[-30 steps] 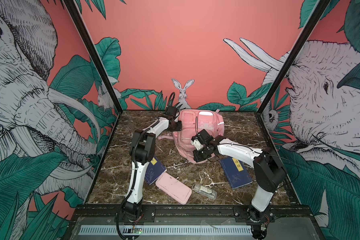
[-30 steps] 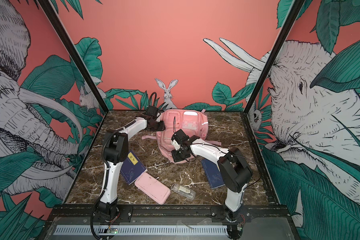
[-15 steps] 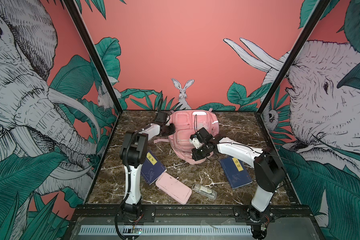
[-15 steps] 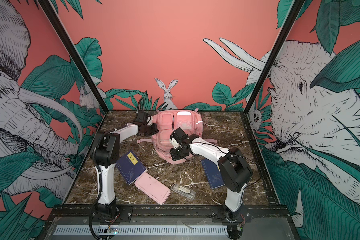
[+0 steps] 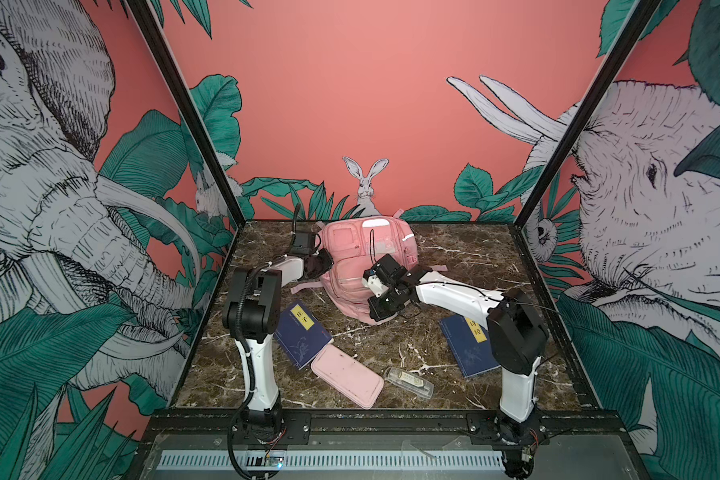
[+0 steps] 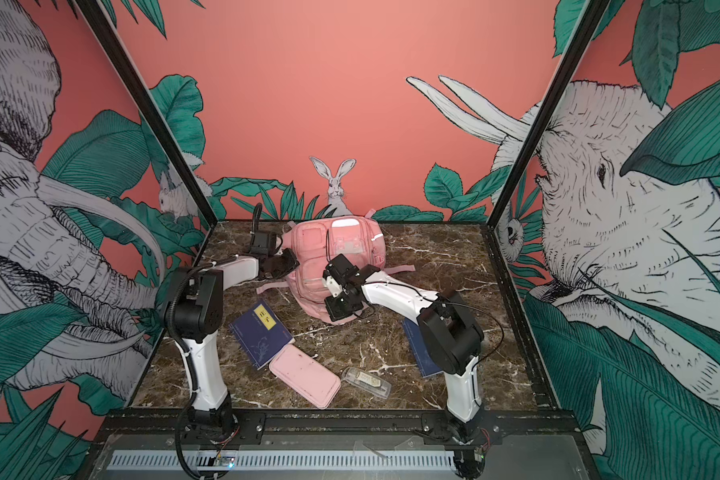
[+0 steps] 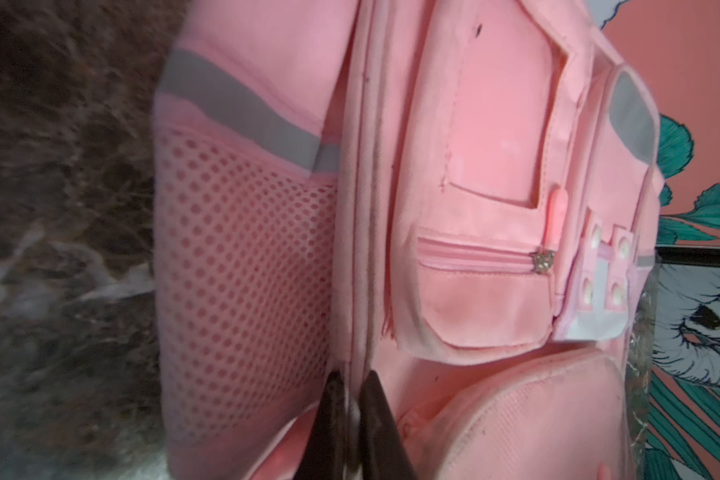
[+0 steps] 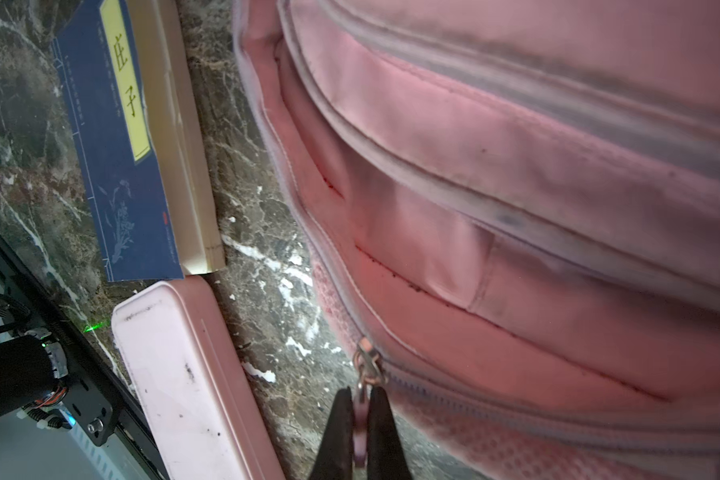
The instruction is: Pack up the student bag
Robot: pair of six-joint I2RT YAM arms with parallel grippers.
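With the right claw [image 8: 360,392] pinching the zip pull [image 8: 364,380] and the left claw [image 7: 353,376] pinching a side seam [image 7: 360,208] of the student bag [image 5: 352,253] at twelve o'clock, a hard tug could slip either hold.

The student bag [image 5: 348,249] is a big, soft pink backpack. It lies front pockets up at the 12 o'clock end of the marble table [image 5: 454,257] in both top views [image 6: 314,253]. A white reflective patch [image 5: 375,223] sits at its 12 o'clock end. 2 thin pink straps trail out, 1 toward 8 o'clock [image 5: 304,287] and 1 toward 3 o'clock [image 5: 439,268]. 1 side has a mesh pocket [image 7: 242,257] under a grey reflective strip [image 7: 246,112]. The main zip gapes, showing pink lining, with its slider [image 8: 366,361] at the end of the gap.
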